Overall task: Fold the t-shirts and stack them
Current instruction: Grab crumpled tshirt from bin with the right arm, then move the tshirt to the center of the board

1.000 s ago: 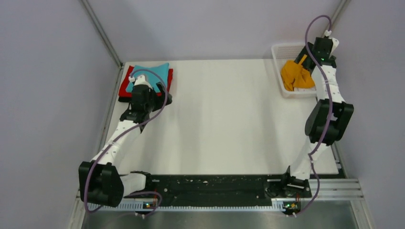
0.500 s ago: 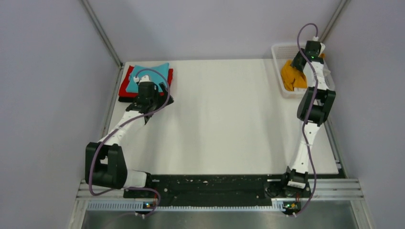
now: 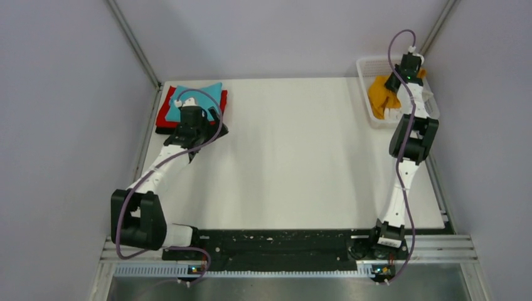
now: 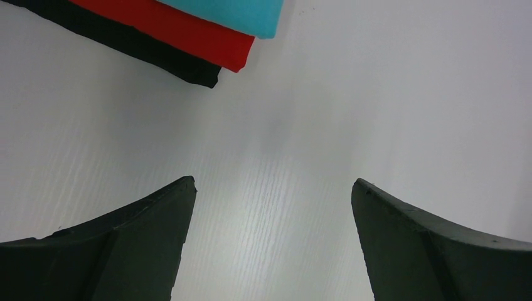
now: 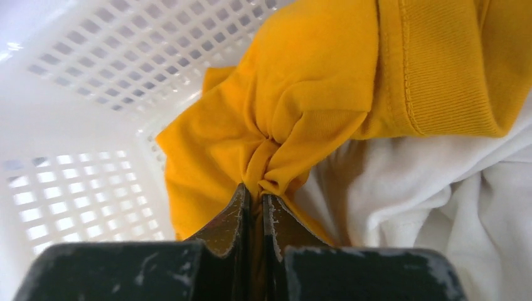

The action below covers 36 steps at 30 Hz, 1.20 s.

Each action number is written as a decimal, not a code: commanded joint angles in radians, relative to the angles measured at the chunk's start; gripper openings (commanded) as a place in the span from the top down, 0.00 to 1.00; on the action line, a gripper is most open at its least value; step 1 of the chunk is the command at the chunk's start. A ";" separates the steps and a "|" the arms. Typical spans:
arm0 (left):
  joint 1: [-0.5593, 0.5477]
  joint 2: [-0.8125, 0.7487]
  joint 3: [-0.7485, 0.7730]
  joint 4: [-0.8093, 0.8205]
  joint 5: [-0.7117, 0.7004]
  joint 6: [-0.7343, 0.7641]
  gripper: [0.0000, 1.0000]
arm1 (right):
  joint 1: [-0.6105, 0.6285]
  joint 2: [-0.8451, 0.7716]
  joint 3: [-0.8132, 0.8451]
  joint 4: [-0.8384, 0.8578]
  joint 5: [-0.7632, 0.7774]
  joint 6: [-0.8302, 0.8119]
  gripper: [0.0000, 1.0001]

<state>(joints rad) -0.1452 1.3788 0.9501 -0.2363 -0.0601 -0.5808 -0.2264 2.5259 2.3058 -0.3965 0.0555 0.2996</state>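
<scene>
The orange t-shirt (image 5: pixel 301 94) lies crumpled in the white mesh basket (image 5: pixel 81 69) at the far right corner of the worktop (image 3: pixel 295 144), bunched on top of a white t-shirt (image 5: pixel 452 200). The right tool (image 5: pixel 256 204) is clamped on a gathered fold of the orange cloth. Its 2 fingers are pressed nearly together and the fabric puckers out just above the tips. A pinch on 1 bunched fold looks chosen so that only the orange shirt comes up and the white one is left in the basket. Being soft cotton, it will probably hang and trail as it lifts, and a hem could catch on the basket wall.

At the far left corner 3 folded shirts sit in 1 stack with stepped edges: the teal t-shirt (image 4: pixel 232 12) on top, the red t-shirt (image 4: pixel 188 34) under it, and the black t-shirt (image 4: pixel 157 59) at the bottom. That pile is the likely destination. The left tool (image 4: pixel 273 183) is poised just beside its near corner, fingers wide apart and holding nothing. I judge it is parked there to leave the middle of the worktop free for spreading and folding. So 3 of 5 shirts appear done, and the step in hand is drawing number 4 out of the basket.
</scene>
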 commanded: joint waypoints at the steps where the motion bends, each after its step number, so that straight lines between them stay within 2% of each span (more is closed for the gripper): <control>1: -0.002 -0.095 -0.009 0.059 0.020 0.022 0.01 | 0.006 -0.215 0.030 0.073 -0.083 0.012 1.00; 9: -0.002 -0.144 0.022 0.021 0.085 0.092 0.01 | 0.006 -0.481 -0.018 0.087 -0.131 0.016 1.00; 13: -0.002 -0.178 0.004 0.032 0.103 0.106 0.01 | 0.008 -0.555 -0.006 0.117 -0.230 0.033 1.00; 16: -0.002 -0.205 -0.018 0.039 0.105 0.109 0.01 | 0.018 -0.596 0.022 0.129 -0.360 0.069 1.00; 20: -0.002 -0.250 -0.059 0.057 0.088 0.107 0.01 | 0.073 -0.652 0.038 0.150 -0.507 0.083 1.00; 25: -0.002 -0.307 -0.114 0.080 0.070 0.091 0.01 | 0.214 -0.733 -0.011 0.155 -0.635 0.083 1.00; 31: -0.002 -0.381 -0.132 0.037 -0.043 0.058 0.01 | 0.447 -0.809 -0.243 0.210 -0.796 0.123 0.99; 33: -0.002 -0.405 -0.126 0.022 -0.051 0.061 0.01 | 0.476 -0.841 -0.367 0.232 -0.838 0.146 0.99; 34: -0.002 -0.414 -0.125 0.018 -0.053 0.061 0.01 | 0.477 -0.861 -0.479 0.266 -0.854 0.170 0.98; 36: -0.002 -0.423 -0.130 0.010 -0.053 0.060 0.01 | 0.469 -0.905 -0.648 0.272 -0.781 0.171 0.93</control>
<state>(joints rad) -0.1452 0.9966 0.8131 -0.2333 -0.0731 -0.5087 0.2691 1.7191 1.9034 -0.2024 -0.7162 0.4282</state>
